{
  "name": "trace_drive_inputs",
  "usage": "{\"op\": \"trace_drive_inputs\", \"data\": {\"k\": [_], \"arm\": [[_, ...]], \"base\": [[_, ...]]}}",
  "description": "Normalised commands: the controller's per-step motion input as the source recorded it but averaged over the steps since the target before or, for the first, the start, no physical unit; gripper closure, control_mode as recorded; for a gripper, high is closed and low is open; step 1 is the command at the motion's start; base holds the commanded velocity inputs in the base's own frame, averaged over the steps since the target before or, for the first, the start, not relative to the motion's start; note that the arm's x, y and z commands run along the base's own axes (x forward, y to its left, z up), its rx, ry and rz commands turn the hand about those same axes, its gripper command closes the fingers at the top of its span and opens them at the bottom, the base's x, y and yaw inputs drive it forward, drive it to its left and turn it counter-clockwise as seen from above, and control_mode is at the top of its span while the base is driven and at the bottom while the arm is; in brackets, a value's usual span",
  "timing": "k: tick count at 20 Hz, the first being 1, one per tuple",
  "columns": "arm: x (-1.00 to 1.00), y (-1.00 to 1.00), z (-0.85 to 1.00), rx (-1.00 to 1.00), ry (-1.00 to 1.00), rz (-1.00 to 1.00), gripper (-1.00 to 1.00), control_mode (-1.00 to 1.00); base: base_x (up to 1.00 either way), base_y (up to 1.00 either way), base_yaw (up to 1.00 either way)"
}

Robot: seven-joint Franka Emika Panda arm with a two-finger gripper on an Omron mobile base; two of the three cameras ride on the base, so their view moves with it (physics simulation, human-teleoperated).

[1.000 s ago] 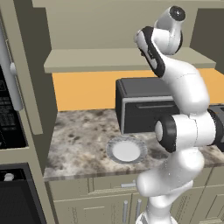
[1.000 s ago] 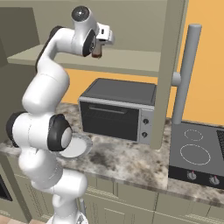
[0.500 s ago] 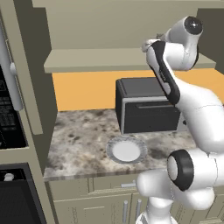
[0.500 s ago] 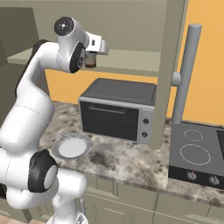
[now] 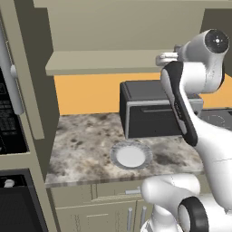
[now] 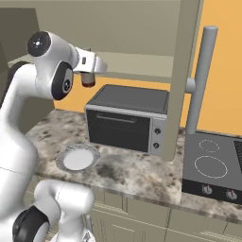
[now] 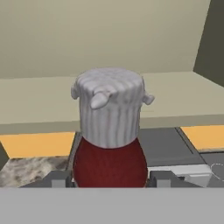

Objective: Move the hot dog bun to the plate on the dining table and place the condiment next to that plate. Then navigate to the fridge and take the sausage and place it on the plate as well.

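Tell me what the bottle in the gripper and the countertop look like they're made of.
Bottle: dark red, matte body, probably plastic or glass; its ribbed pale grey cap looks like moulded plastic. Countertop: mottled grey-brown speckle with a faint sheen, like polished granite. Everything is rendered, so these are guesses.

Plate [image 5: 130, 155] on the counter [image 5: 86, 142] before the toaster oven [image 5: 152, 113], stove [image 6: 215, 163] to its right
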Motion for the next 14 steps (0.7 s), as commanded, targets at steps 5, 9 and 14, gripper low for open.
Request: {"op": "trace_drive_inputs", "data": {"k": [5,9,14], "arm": [[-0.7,0.09,0.05,0.0,0.05,-0.11,1.0,1.0],[0.0,0.0,0.0,0.0,0.0,0.0,1.0,1.0],[0.0,0.0,0.0,0.0,0.0,0.0,1.0,1.0]], "base": [[-0.17,0.04,-0.03],[-0.86,0.25,-0.34],[-0.83,0.14,-0.64]]}}
